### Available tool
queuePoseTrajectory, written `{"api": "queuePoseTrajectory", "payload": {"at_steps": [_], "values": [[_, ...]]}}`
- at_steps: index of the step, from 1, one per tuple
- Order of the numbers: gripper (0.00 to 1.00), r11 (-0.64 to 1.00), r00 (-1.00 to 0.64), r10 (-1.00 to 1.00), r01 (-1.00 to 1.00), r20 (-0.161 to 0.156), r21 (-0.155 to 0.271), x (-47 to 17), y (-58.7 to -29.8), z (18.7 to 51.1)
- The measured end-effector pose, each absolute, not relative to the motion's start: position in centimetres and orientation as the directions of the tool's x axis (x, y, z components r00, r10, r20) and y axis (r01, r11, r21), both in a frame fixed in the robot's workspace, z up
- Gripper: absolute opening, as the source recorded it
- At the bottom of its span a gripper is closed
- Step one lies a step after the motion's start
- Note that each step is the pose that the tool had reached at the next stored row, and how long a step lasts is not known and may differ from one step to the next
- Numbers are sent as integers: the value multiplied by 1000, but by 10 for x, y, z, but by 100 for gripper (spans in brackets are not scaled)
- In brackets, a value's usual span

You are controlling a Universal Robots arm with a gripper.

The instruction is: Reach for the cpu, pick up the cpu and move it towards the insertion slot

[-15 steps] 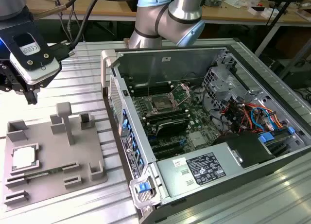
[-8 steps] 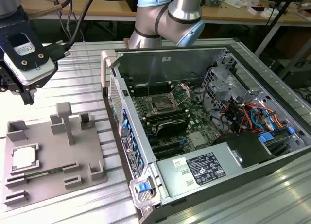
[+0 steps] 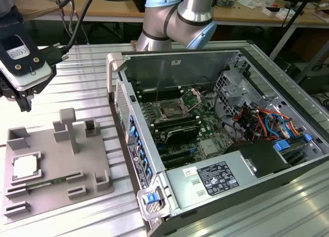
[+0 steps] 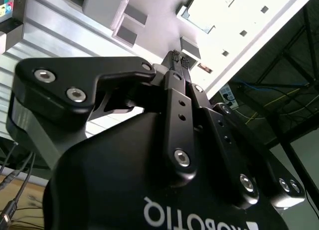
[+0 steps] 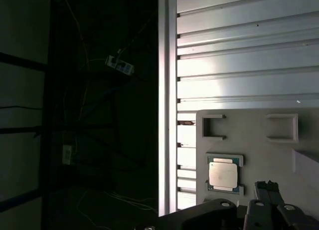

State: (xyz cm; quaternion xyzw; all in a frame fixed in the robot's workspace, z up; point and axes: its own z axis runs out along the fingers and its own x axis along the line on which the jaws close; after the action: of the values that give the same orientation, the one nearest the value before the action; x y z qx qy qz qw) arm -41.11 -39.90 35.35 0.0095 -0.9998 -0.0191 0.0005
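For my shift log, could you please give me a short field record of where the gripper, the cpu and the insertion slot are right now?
gripper: hovers above the table, apart from the cpu
cpu: lies flat on the grey fixture plate, untouched
insertion slot: on the green board inside the open computer case, to the exterior view's right of the plate
progress: cpu not yet picked up

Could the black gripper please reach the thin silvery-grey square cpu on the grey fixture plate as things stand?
Probably yes: the cpu lies face-up and uncovered on the grey fixture plate, and the gripper hangs over the plate with nothing between.
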Motion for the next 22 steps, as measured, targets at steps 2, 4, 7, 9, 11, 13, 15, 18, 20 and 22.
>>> {"api": "queuePoseTrajectory", "payload": {"at_steps": [2, 4, 7, 9, 11, 13, 15, 18, 20, 22], "values": [[11, 999, -1000, -19, -19, 1, 38, -411, -399, 353], [11, 999, -1000, -19, -19, 1, 38, -412, -399, 353], [11, 999, -1000, -19, -19, 1, 38, -412, -399, 353], [24, 999, -1000, -19, -19, 1, 38, -412, -399, 353], [36, 999, -1000, -19, -19, 0, 38, -412, -399, 353], [42, 999, -1000, -19, -19, 0, 38, -412, -399, 353], [60, 999, -1000, -19, -19, 0, 38, -412, -399, 353], [66, 999, -1000, -19, -19, 3, 38, -427, -399, 346], [66, 999, -1000, -19, -19, 5, 38, -435, -399, 342], [66, 999, -1000, -19, -19, 5, 38, -437, -400, 341]]}}
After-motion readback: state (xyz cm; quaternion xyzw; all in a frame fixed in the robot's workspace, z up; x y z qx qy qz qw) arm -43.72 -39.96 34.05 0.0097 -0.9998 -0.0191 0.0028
